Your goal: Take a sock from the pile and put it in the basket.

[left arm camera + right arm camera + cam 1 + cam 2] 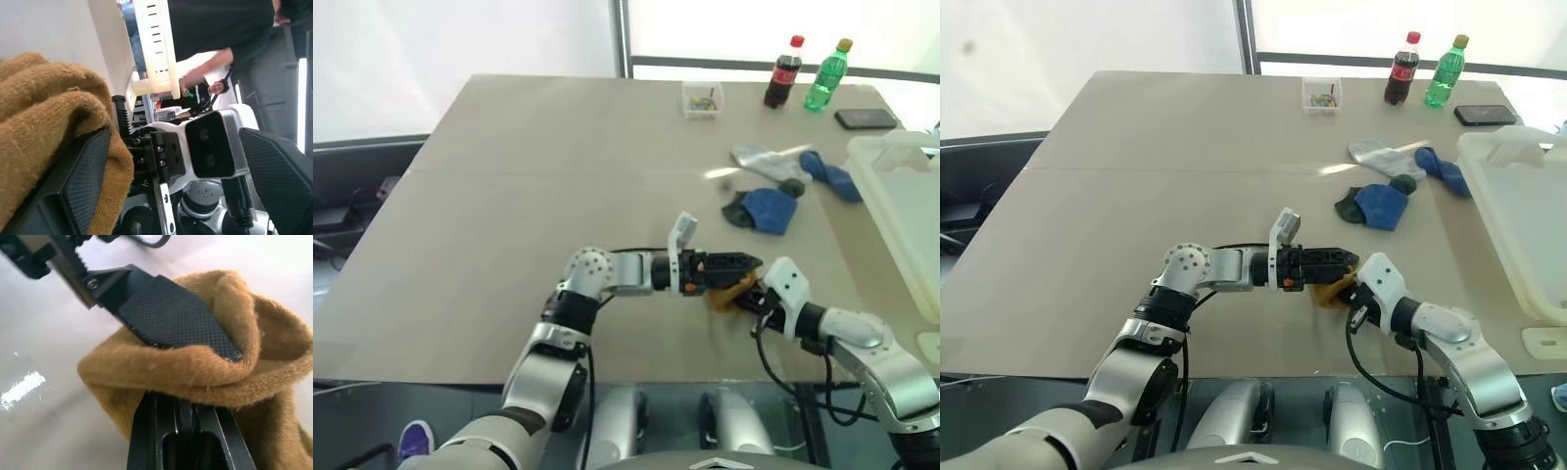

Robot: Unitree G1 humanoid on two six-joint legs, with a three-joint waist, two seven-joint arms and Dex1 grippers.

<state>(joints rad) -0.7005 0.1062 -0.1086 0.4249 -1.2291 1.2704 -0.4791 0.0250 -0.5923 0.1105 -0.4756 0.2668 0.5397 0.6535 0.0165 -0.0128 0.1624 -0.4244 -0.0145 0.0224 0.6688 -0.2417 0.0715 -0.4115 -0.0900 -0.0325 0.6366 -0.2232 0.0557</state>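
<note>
A mustard yellow sock (728,293) hangs low over the front part of the table, with my right gripper (751,295) shut on it. My left gripper (744,266) reaches in level from the left and is open. In the right wrist view one of its pads (171,313) lies in a fold of the sock (146,367). In the left wrist view its fingers (80,188) stand wide apart with the sock (44,112) beside one of them. The pile (773,191) of blue, grey and dark socks lies farther back on the right. The basket (886,220) stands at the table's right edge.
A small clear box of colourful bits (702,100), a cola bottle (783,72), a green bottle (826,75) and a dark phone (867,118) stand at the back right. A person (220,29) shows beyond the basket in the left wrist view.
</note>
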